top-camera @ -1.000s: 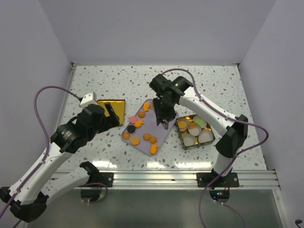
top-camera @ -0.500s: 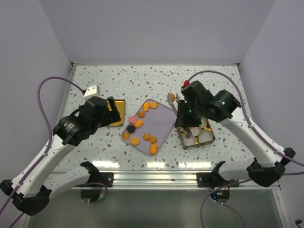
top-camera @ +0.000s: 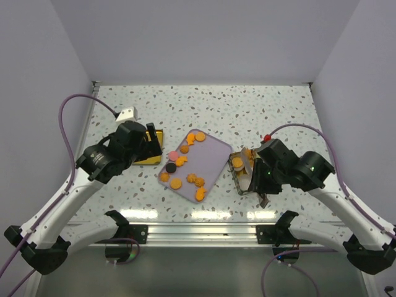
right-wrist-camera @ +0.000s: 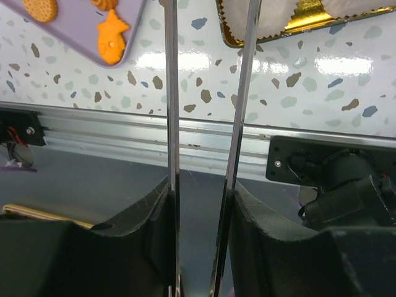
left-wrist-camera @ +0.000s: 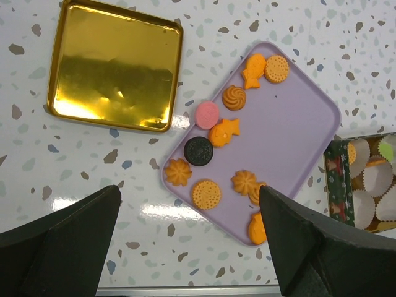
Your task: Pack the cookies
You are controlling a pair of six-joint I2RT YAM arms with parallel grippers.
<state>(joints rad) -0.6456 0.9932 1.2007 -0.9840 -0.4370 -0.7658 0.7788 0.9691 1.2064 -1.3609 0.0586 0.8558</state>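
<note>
Cookies point(left-wrist-camera: 224, 132): eleven or so loose on the purple tray point(left-wrist-camera: 291, 124). They are rounds, rosettes and fish shapes, mostly orange, with one pink and one black. A few more sit in the gift tin.
Purple tray: mid-table, with its long axis on a diagonal from near-left to far-right. The cookies crowd its left long edge and near end, and the far-right part is bare.
Gift tin point(left-wrist-camera: 337, 185): just right of the tray's near end, lined with white paper cups point(left-wrist-camera: 376, 176), several of them unfilled.
Gold lid point(left-wrist-camera: 114, 65): flat on the table, left of the tray and apart from it.
Left claw point(left-wrist-camera: 189, 189): spread wide with nothing in it. It hangs above the lid, with the tray to its right.
Right claw point(right-wrist-camera: 210, 62): grips metal tongs, whose thin arms stand narrowly apart, with nothing between them along the visible length. The tips run out of its wrist view, so I cannot tell whether a cookie is pinched. The claw hangs well above the tin's near part.
Relation for the next move: the fish cookie point(right-wrist-camera: 111, 43) at the tray's near corner lies just left of the right claw. I judge the right arm nearer to it and to the tin. The left arm is closer only to the row along the left edge.
</note>
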